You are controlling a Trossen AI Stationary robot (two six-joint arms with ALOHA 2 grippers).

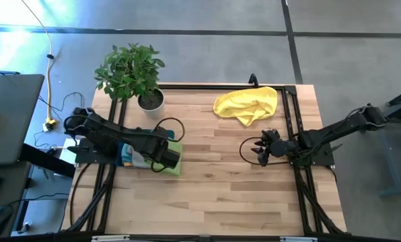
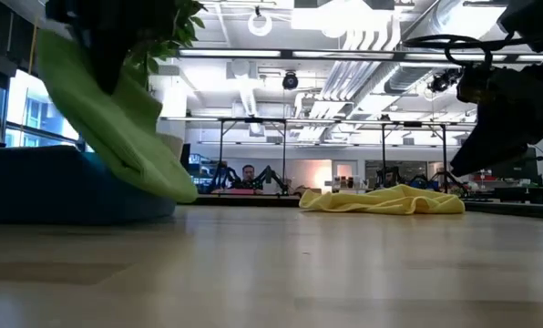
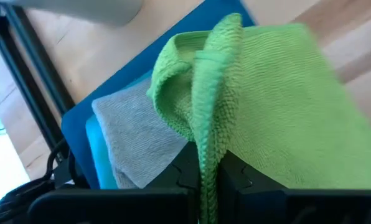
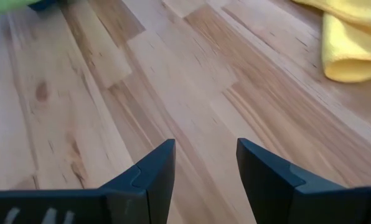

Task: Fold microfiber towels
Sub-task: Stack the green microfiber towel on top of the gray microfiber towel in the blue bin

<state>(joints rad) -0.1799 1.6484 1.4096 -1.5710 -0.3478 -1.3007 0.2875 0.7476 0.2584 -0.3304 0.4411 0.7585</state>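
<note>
You are late in the job, by the look of it. Your left gripper (image 3: 209,177) is pinched tight on a fold of the lime green towel (image 3: 272,106), carrying it over to the blue tray (image 3: 120,87) at the left side of the table (image 1: 221,195) — the cloth hangs already folded. Under it in the tray you can see a grey towel (image 3: 139,140) and a light blue one beside it, both already folded. The yellow towel (image 1: 249,104) lies crumpled near the far edge of the table, well apart from either arm. Your right gripper (image 4: 201,171) hovers over bare wood with its fingers spread and nothing between them. Only the yellow towel is still unfolded — most of the work seems done.
</note>
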